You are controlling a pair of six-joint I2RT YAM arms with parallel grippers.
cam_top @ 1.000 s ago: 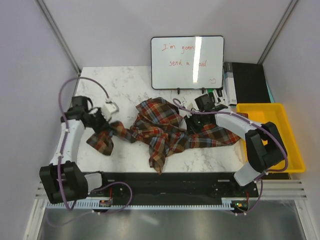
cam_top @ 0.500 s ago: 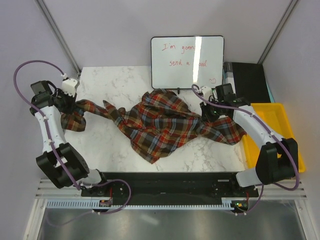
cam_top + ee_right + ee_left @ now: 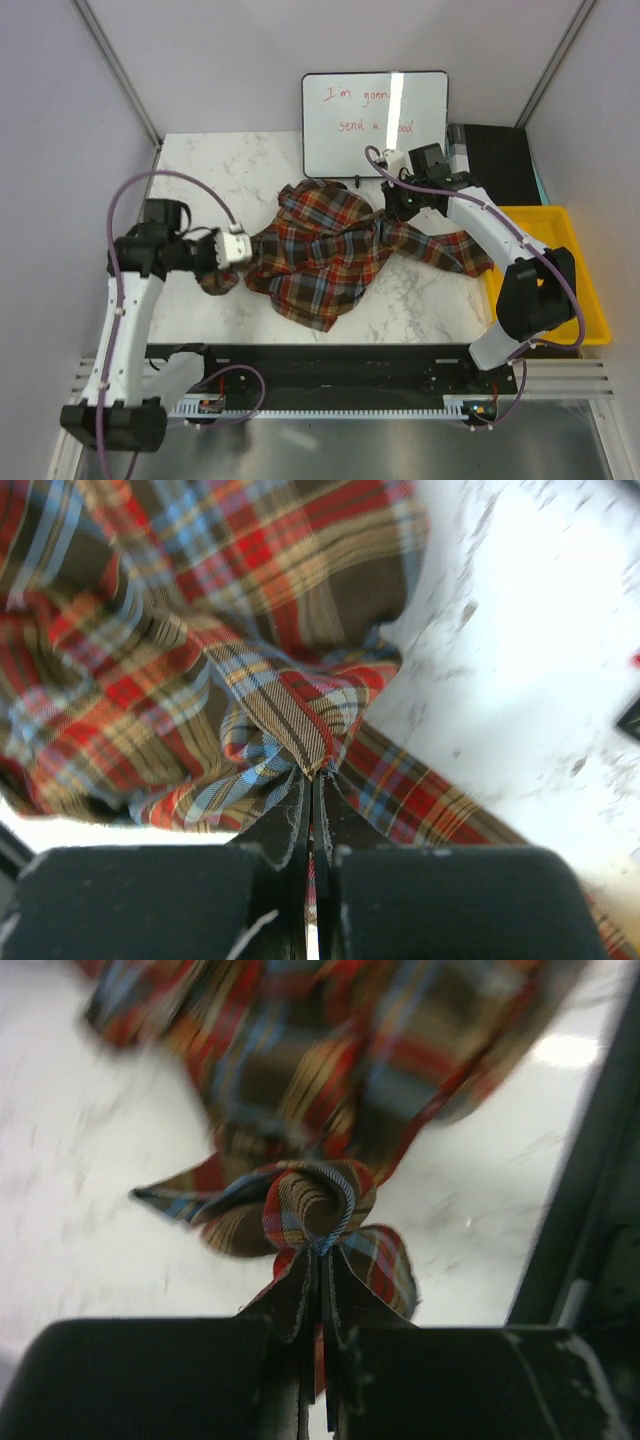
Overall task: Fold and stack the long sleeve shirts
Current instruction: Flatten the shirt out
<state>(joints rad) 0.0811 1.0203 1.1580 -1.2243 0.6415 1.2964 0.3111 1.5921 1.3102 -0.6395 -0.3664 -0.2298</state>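
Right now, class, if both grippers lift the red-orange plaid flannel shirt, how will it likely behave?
Probably floppy: the red-orange plaid flannel shirt lies crumpled, drooping between the left gripper and right gripper. Likely light: fingertip pinches hold its folds. It may drag across the marble table.

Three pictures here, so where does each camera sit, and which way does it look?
Top: above and behind the arms, looking down on the table, the shirt and both arms.
Left wrist: on that wrist, looking past the shut left gripper at the pinched shirt.
Right wrist: the same, past the shut right gripper.
All three share the shirt.
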